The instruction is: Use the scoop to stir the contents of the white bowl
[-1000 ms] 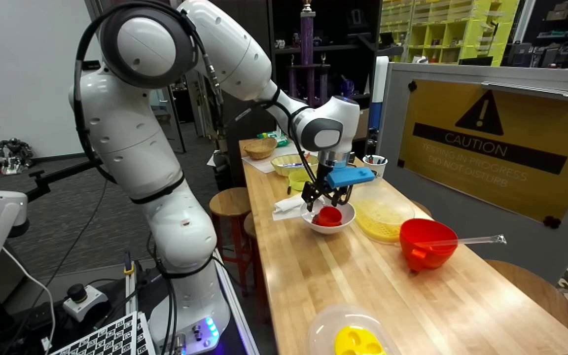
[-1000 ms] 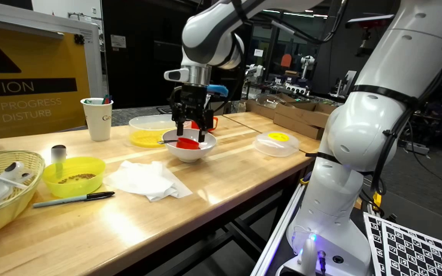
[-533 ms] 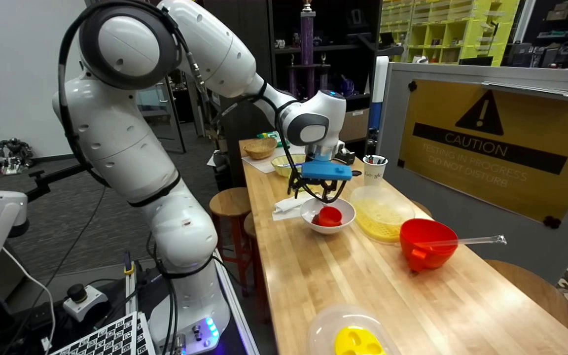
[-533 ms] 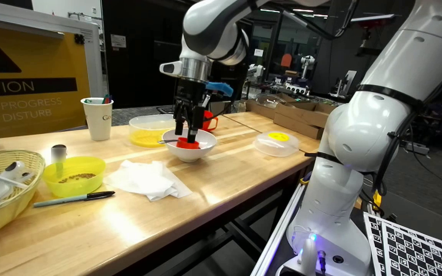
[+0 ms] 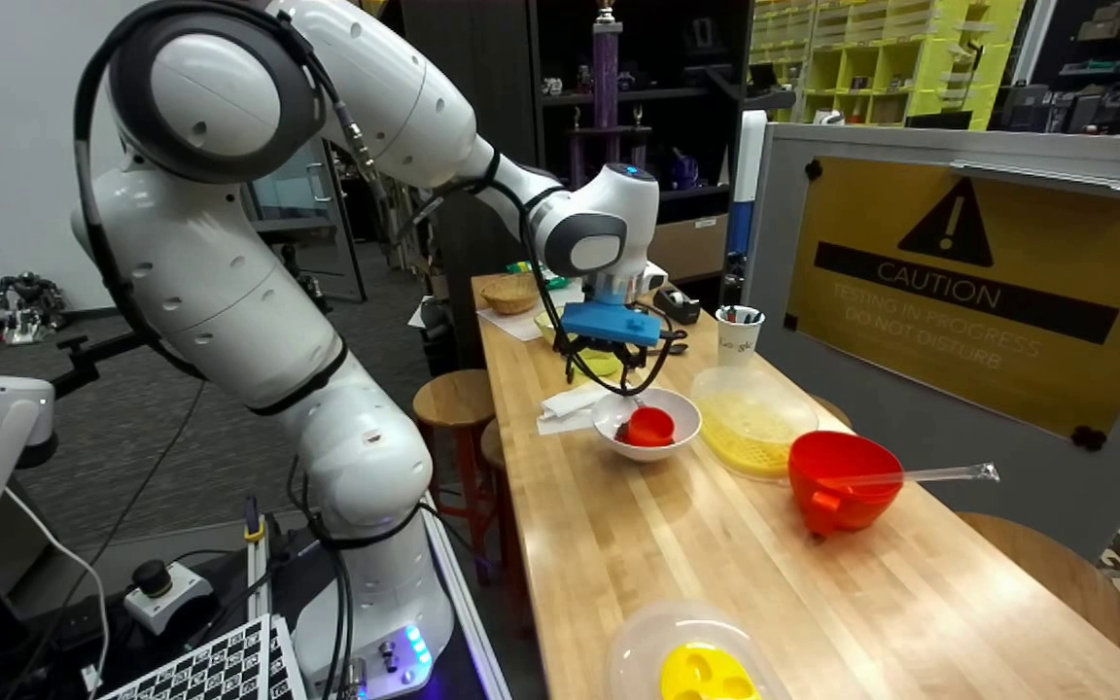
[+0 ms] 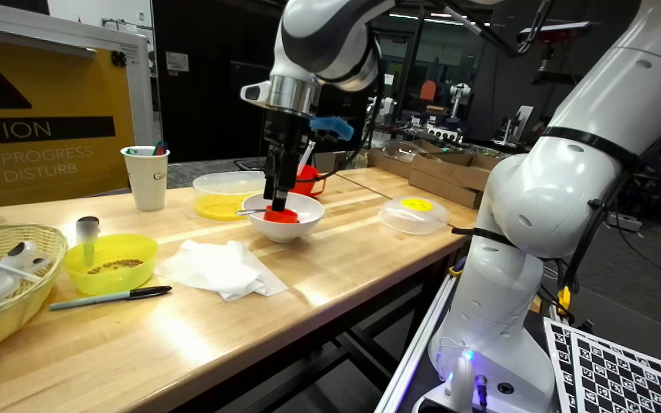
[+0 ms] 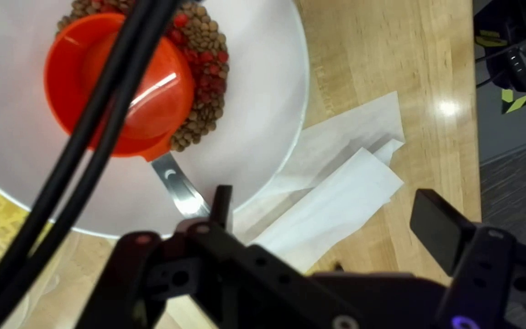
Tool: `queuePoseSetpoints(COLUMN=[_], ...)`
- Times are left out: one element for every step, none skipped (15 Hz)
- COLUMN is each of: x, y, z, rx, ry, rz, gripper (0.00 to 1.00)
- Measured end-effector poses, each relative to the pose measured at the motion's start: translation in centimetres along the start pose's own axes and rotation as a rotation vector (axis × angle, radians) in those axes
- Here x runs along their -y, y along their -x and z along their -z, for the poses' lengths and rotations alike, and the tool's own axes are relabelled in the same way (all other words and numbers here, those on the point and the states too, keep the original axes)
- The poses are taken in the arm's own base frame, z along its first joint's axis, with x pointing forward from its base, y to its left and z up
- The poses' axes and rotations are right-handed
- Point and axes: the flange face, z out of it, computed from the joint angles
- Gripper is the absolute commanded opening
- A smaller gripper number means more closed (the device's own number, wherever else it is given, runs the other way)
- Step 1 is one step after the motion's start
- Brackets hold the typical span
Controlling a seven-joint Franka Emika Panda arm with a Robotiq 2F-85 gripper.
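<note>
Plainly 1 scoop (image 7: 158,98) in 1 white bowl (image 6: 282,231)

The scoop (image 7: 165,98) — red, silver-handled — lies in the white bowl (image 7: 263,82).

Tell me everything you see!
table: 1, brown, middle
white bowl: 1, white, on table
scoop: 1, red, in white bowl
bits: many, brown and red, beside scoop
red bowl: 1, red, on table
tub: 1, clear and yellow, beside white bowl
yellow bowl: 1, yellow, on table
marker: 1, grey and black, beside yellow bowl
baskets: 2, yellow and brown, on table
cup: 1, white, on table
paper: some, white, near white bowl
dome: 1, clear and yellow, on table
stools: at least 3, brown, around table
sign: 1, yellow and black, beside table
robot arm: 1, white, over table
gripper: 1, black, near white bowl
</note>
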Motion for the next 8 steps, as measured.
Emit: queuePoseSetpoints(x=[-0.12, -0.25, -0.38, -0.53, -0.65, -0.77, -0.88, -0.98], y=[0.23, 0.46, 0.66, 0.8, 0.89, 0.94, 0.97, 0.98], z=[-0.11, -0.21, -0.28, -0.29, -0.26, -0.21, -0.15, -0.1], rx=[0.001, 0.002, 0.004, 0.007, 0.011, 0.016, 0.021, 0.025], ry=[-0.002, -0.003, -0.002, 0.001, 0.008, 0.018, 0.029, 0.039], rz=[-0.005, -0.008, -0.008, -0.001, 0.009, 0.023, 0.039, 0.056], gripper=[1.0, 1.0, 1.0, 1.0, 1.0, 1.0, 1.0, 1.0])
